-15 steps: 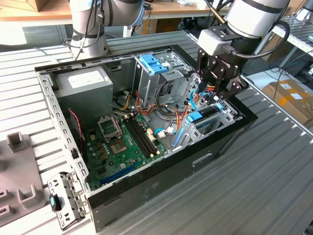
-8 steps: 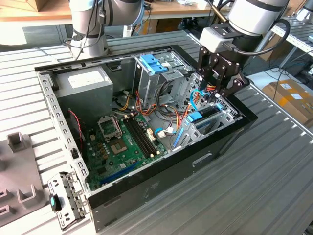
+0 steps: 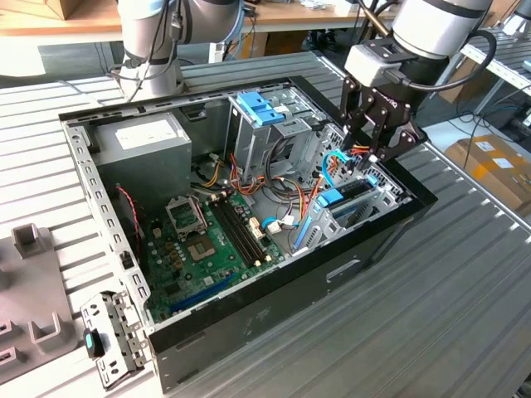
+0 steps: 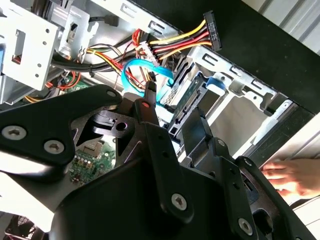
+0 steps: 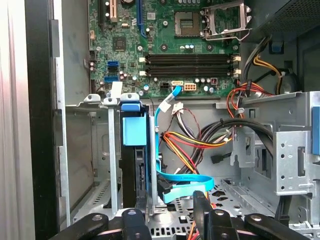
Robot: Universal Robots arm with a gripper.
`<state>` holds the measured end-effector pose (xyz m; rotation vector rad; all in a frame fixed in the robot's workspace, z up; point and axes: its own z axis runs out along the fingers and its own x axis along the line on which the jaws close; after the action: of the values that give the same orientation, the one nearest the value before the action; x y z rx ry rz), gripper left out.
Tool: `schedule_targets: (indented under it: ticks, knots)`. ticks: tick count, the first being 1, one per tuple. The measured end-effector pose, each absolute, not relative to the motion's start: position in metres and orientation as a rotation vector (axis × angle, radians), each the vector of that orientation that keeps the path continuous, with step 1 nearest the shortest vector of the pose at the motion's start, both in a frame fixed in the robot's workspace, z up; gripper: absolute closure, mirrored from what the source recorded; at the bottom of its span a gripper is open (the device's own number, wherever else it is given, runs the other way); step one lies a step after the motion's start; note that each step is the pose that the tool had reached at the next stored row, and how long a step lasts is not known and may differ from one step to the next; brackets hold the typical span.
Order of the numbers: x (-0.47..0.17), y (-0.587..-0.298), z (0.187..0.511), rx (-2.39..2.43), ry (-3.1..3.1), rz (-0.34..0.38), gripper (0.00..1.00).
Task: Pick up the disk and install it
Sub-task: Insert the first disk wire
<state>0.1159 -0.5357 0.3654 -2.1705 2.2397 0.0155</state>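
Observation:
The disk (image 5: pixel 134 131) stands on edge inside a slot of the metal drive cage (image 5: pixel 112 165), its bright blue carrier tab facing the motherboard. In the exterior view the disk (image 3: pixel 331 199) sits in the cage at the case's right end. My gripper (image 3: pixel 375 154) hovers just above that cage, open. In the first wrist view one of its black fingers (image 5: pixel 134 222) lines up with the disk's slot and the other sits over the cables, with my gripper (image 5: pixel 169 217) holding nothing. The second wrist view shows the disk (image 4: pixel 186 99) just beyond my gripper (image 4: pixel 171 107).
A light blue data cable (image 5: pixel 186 182) and red, yellow and orange power wires (image 5: pixel 182 145) lie beside the cage. The motherboard (image 3: pixel 214 242), grey power supply (image 3: pixel 139 139) and blue latch (image 3: pixel 259 108) fill the case. A person's hand (image 4: pixel 295 177) rests outside the case wall.

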Motion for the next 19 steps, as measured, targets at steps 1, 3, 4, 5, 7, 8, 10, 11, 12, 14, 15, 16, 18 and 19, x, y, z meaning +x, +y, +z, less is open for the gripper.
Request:
schedule_targets:
  ticks: [1, 3, 4, 5, 7, 8, 10, 11, 12, 14, 15, 16, 18, 19]
  knots:
    - [0.1155, -0.5358, 0.3654, -2.17, 2.24, 0.016, 0.51]
    - [0.1154, -0.5357, 0.3654, -2.171, 2.24, 0.015, 0.51]
    - [0.1154, -0.5357, 0.3655, -2.171, 2.24, 0.015, 0.51]
    - [0.1154, -0.5358, 0.3655, -2.171, 2.24, 0.015, 0.51]
    - [0.1153, -0.537, 0.3653, -2.171, 2.24, 0.015, 0.51]
    - [0.1153, -0.5377, 0.3652, -2.171, 2.24, 0.015, 0.51]
    - [0.1152, -0.5389, 0.3651, -2.171, 2.24, 0.015, 0.51]
    - [0.1149, -0.5395, 0.365, -2.171, 2.24, 0.015, 0.51]
    - [0.1144, -0.5402, 0.3648, -2.171, 2.24, 0.015, 0.51]
    - [0.1139, -0.5406, 0.3643, -2.171, 2.24, 0.015, 0.51]
    - [0.1138, -0.5407, 0.3638, -2.171, 2.24, 0.014, 0.51]
    - [0.1138, -0.5408, 0.3621, -2.171, 2.24, 0.014, 0.51]
    - [0.1137, -0.5408, 0.3602, -2.171, 2.24, 0.014, 0.51]
    - [0.1136, -0.5408, 0.3589, -2.171, 2.241, 0.014, 0.51]
